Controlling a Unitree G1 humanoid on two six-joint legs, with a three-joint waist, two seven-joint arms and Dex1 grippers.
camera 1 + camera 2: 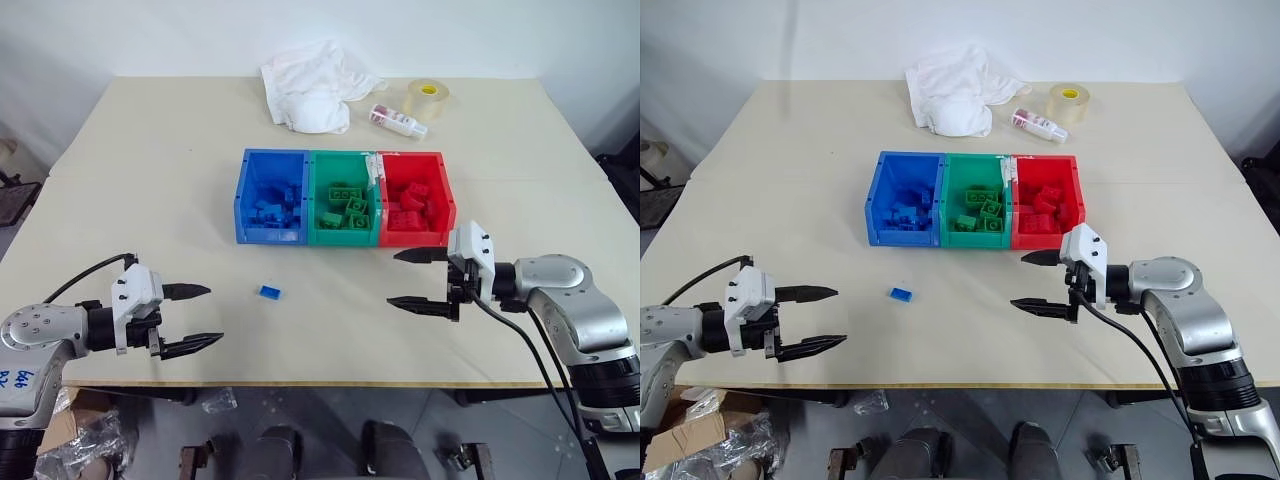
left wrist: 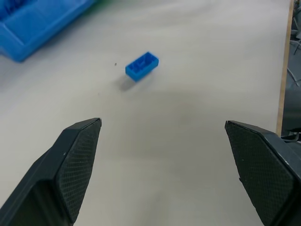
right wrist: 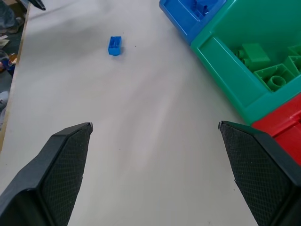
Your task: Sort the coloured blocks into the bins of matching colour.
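The table (image 1: 150, 180) carries nearly everything already in its place. The three joined bins sit near its middle: the blue bin (image 1: 243, 212) holds a cluster of blue blocks (image 1: 275, 208), the green bin (image 1: 314, 200) holds a pile of green blocks (image 1: 346, 212), and the red bin (image 1: 447, 203) holds red blocks (image 1: 410, 208). As far as the head views show, no colour lies in the wrong bin, though the heaps are too small to check brick by brick.

What is left appears to be a single blue block (image 1: 269, 292), lying flat on the bare table in front of the blue bin and well apart from it, between the two arms and nearer the left one. The left wrist view shows it ahead of that arm's fingers, untouched.

The left gripper (image 1: 196, 318) hangs over the table inside the near edge with its fingers spread wide and empty. The right gripper (image 1: 415, 279) sits in front of the red bin, fingers likewise spread and holding nothing.

So the sorting looks all but finished: one pick and one drop into the blue bin should close it.
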